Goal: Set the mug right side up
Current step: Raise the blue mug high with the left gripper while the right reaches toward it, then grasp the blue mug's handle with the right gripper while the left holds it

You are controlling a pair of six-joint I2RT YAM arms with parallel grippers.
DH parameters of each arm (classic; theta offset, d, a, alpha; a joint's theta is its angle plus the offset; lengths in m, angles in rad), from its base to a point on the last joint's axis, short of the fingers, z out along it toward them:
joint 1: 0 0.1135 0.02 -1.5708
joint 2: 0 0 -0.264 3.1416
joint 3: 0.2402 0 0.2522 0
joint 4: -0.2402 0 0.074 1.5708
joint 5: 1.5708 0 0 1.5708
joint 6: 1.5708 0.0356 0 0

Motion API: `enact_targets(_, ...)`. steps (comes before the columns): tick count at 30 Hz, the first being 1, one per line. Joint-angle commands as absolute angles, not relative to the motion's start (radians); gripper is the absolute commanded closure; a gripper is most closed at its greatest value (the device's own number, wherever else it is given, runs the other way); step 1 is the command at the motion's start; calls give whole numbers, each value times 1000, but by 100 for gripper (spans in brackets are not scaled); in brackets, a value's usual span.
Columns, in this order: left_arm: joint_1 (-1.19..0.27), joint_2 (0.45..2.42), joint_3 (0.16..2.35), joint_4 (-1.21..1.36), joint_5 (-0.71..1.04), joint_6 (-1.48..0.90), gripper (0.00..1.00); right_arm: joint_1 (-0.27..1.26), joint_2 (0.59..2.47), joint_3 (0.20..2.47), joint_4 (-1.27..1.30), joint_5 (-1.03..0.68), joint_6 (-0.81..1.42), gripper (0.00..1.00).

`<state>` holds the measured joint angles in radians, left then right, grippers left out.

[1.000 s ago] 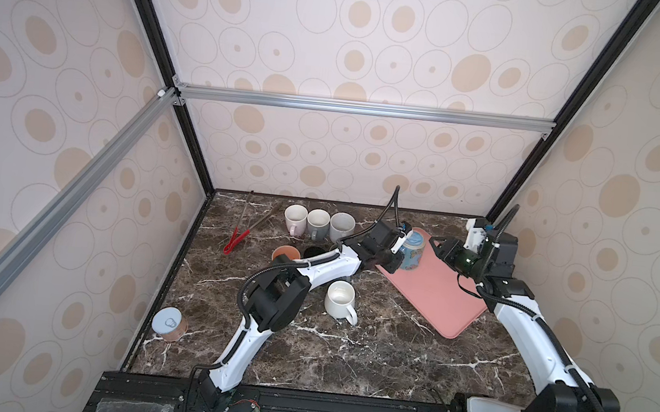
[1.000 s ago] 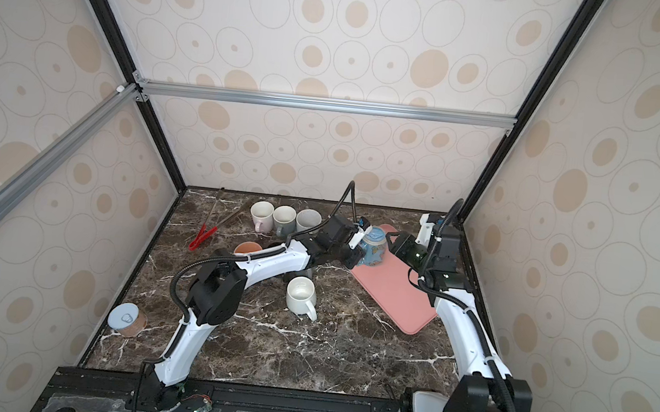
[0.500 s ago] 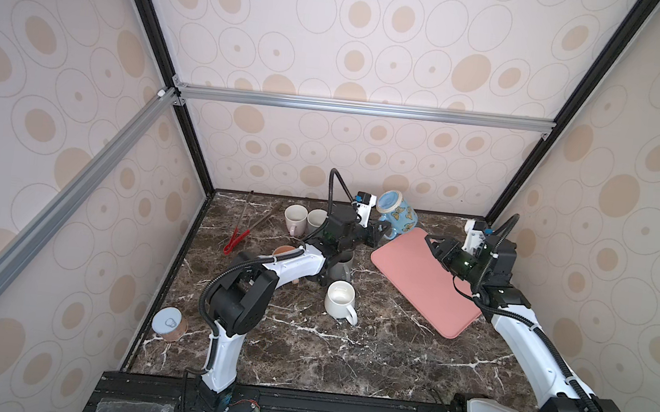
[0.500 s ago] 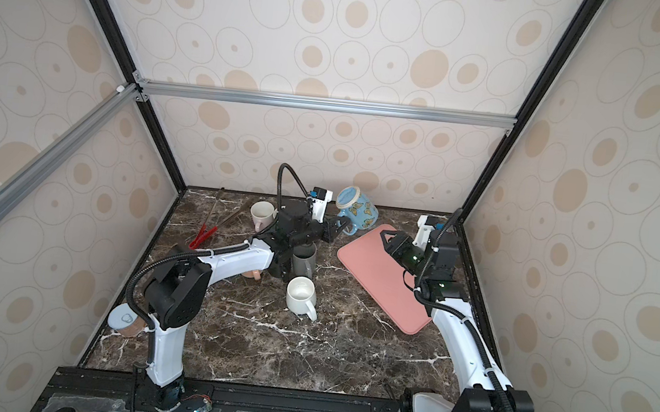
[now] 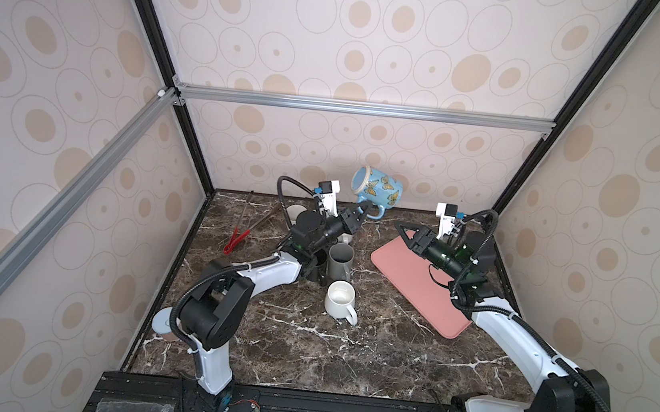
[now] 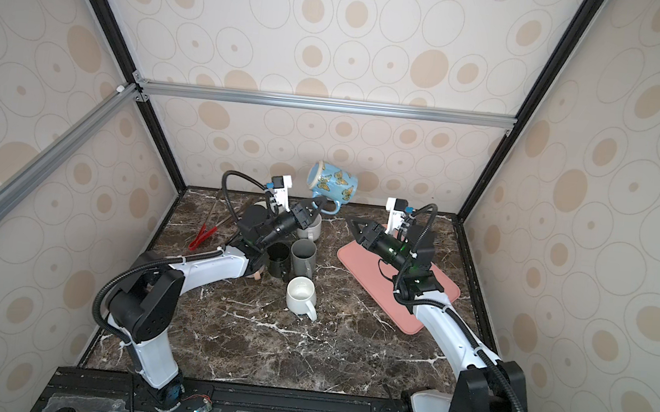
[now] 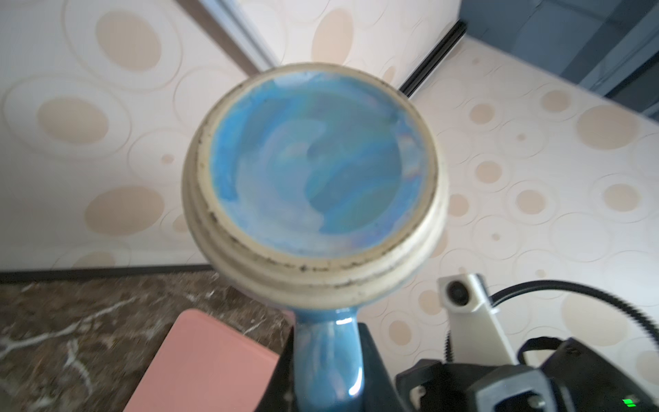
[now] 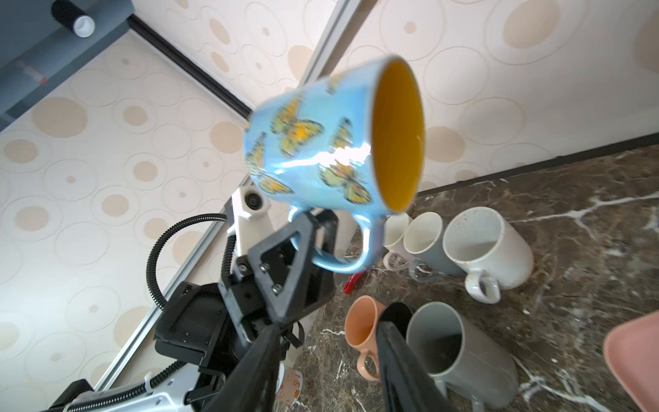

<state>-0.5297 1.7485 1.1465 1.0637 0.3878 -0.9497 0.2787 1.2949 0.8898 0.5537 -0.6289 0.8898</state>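
The mug (image 5: 380, 187) is held aloft near the back wall, its handle (image 8: 356, 257) clamped in the left gripper (image 5: 362, 211). Its long axis lies roughly level, with the mouth turned toward the right arm. Only the base (image 7: 313, 171) is shown from the left wrist, the yellow inside (image 8: 397, 135) from the right. The right gripper (image 5: 404, 231) is parted and empty by the tray (image 5: 416, 283).

Enclosure walls (image 5: 357, 51) papered cream with tan ovals. Black corner posts (image 5: 144, 12); aluminium crossbars (image 5: 351, 107) midway up. Base is a dark brown marble tabletop (image 5: 304, 359), white-veined. Lighting even, diffuse.
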Motion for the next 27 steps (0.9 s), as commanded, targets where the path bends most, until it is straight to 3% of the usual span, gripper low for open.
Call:
enact_targets(1,-507,1637,1150,1419,400,-1024,100,336,1324,950,732,-690,918,51)
enact_targets(8,-483,1599,1121,1618,403,-1161,100,435,1408,1058,855,-733,962,50)
enact_targets(27,-483,1485,1073,1641,423,-1184,100,543,1558,1303,1002,-723,1060,47)
